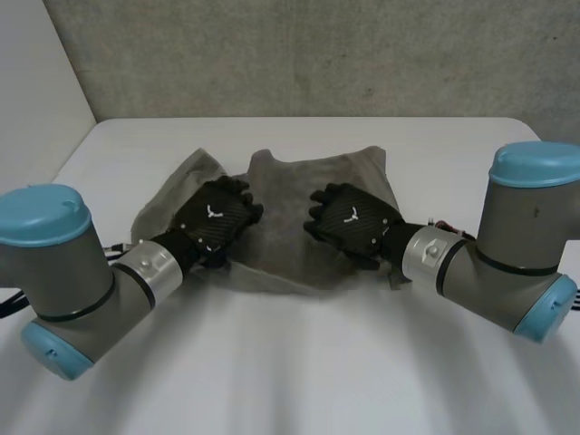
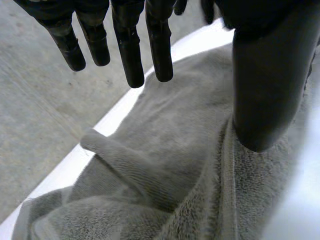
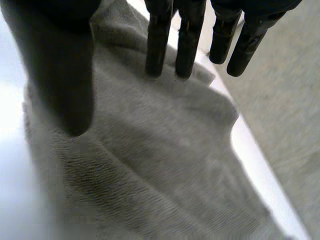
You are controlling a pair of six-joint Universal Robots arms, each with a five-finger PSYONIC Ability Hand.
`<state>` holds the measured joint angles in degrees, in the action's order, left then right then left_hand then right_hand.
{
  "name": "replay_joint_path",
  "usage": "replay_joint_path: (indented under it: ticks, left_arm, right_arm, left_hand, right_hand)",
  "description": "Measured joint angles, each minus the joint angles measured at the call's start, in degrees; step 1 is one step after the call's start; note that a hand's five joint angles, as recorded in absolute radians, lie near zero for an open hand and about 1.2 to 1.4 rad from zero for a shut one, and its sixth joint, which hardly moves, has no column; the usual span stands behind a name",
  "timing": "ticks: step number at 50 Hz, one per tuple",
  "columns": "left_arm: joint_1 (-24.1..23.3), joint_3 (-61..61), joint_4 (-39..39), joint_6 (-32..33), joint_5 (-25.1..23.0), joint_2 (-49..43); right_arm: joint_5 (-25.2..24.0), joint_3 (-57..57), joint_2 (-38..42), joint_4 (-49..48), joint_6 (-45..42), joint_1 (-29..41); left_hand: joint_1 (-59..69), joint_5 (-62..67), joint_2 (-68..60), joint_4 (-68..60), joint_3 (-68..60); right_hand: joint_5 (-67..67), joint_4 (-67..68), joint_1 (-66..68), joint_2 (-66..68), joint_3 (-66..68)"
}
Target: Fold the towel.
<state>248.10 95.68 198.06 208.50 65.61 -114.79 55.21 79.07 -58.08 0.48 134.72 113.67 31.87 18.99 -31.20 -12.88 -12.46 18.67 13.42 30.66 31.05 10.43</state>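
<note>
A grey towel (image 1: 299, 195) lies rumpled in the middle of the white table (image 1: 290, 362), with a raised fold at its left side. My left hand (image 1: 216, 220) rests over the towel's left part, fingers straight and spread, holding nothing. In the left wrist view the left hand (image 2: 127, 55) hovers just above the towel (image 2: 165, 165), its thumb close to the cloth. My right hand (image 1: 353, 217) is over the towel's right part, open as well. In the right wrist view the right hand (image 3: 187, 40) has its fingers straight above the towel (image 3: 150, 170).
The table's far edge (image 1: 308, 119) runs just behind the towel, with a grey wall (image 1: 299, 54) beyond. Both arms reach in from the near corners. Bare white table lies between the arms in front of the towel.
</note>
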Motion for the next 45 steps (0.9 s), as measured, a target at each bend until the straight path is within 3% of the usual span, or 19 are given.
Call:
replay_joint_path:
  ticks: [3,12,17,23,32,45]
  left_arm:
    - [-0.6,-0.3,-0.4,-0.5,1.2,0.0]
    - [-1.1,-0.9,-0.2,-5.2,5.2,0.8]
    - [-1.8,0.0,-0.4,-6.7,5.8,2.0]
    - [-1.9,2.5,-1.2,-7.0,6.5,4.4]
    - [-0.5,6.8,-6.9,-7.6,8.0,9.8]
    - [4.7,13.0,-8.6,-19.0,10.3,18.2]
  right_arm:
    - [2.3,0.7,0.4,0.2,5.8,0.2]
    - [6.9,5.2,-0.8,-5.2,27.4,-0.5]
    - [11.0,9.5,-3.3,-8.0,33.8,-0.9]
    - [13.4,15.7,-8.5,-10.5,35.8,-3.1]
    - [13.3,25.4,-18.5,-14.6,35.6,-8.7]
    - [13.6,31.7,-23.2,-16.6,39.1,-15.4]
  left_hand:
    - [-0.5,-0.4,0.4,0.0,0.0]
    - [-1.2,-1.3,1.4,0.0,0.0]
    - [-2.5,-2.8,2.9,0.0,0.0]
    - [-7.6,-8.3,8.5,0.0,0.0]
    - [-15.5,-15.9,17.2,0.0,0.0]
    - [-15.5,-15.9,17.2,0.0,0.0]
  right_hand:
    - [-15.0,0.0,-13.7,-14.0,0.0]
    - [-15.3,0.0,-16.7,-17.0,0.0]
    - [-15.3,0.0,-16.7,-17.0,0.0]
    - [-15.3,0.0,-16.7,-17.0,0.0]
    - [-15.3,0.0,-16.7,-17.0,0.0]
    - [-15.3,0.0,-16.7,-17.0,0.0]
